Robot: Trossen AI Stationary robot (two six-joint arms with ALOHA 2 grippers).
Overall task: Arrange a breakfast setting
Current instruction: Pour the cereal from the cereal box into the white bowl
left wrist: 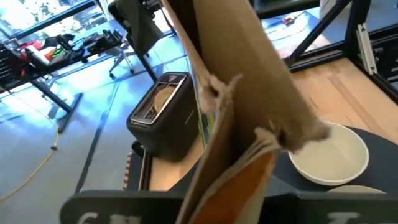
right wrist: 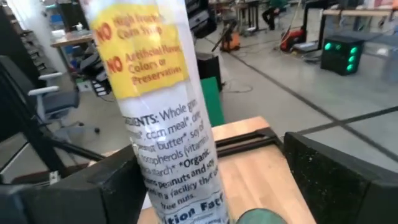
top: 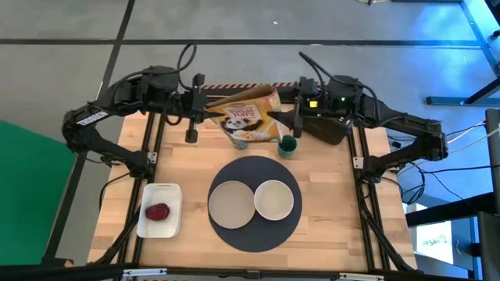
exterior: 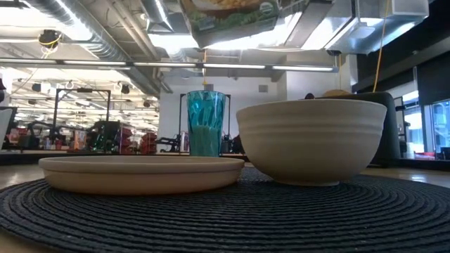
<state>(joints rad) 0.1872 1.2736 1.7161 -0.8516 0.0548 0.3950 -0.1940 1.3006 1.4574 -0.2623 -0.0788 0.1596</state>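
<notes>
A cereal box with a panda print (top: 248,119) hangs tilted over the table's far middle, between my two grippers; its bottom edge shows at the top of the low view (exterior: 232,14). My left gripper (top: 205,108) is shut on it. My right gripper (top: 291,119) is open, its fingers on either side of the box's narrow printed side (right wrist: 161,106). The round dark-grey mat (top: 255,234) carries the beige plate (top: 230,203) and the white bowl (top: 273,200). The pale-green tumbler (top: 287,146) stands upright just beyond the mat. The spoon is out of view. My left gripper holds the cereal box at its left end, by the opened brown cardboard flaps (left wrist: 249,162). The fingers come slanting down from the table's left. The box itself hides the place of contact. The box is lifted clear of the table and tilted, its panda face up.
A white tray (top: 173,195) with a dark-red object (top: 158,211) lies at the near left. A black toaster (left wrist: 161,118) stands at the far right of the table, under my right arm. Bare wood lies left and right of the mat.
</notes>
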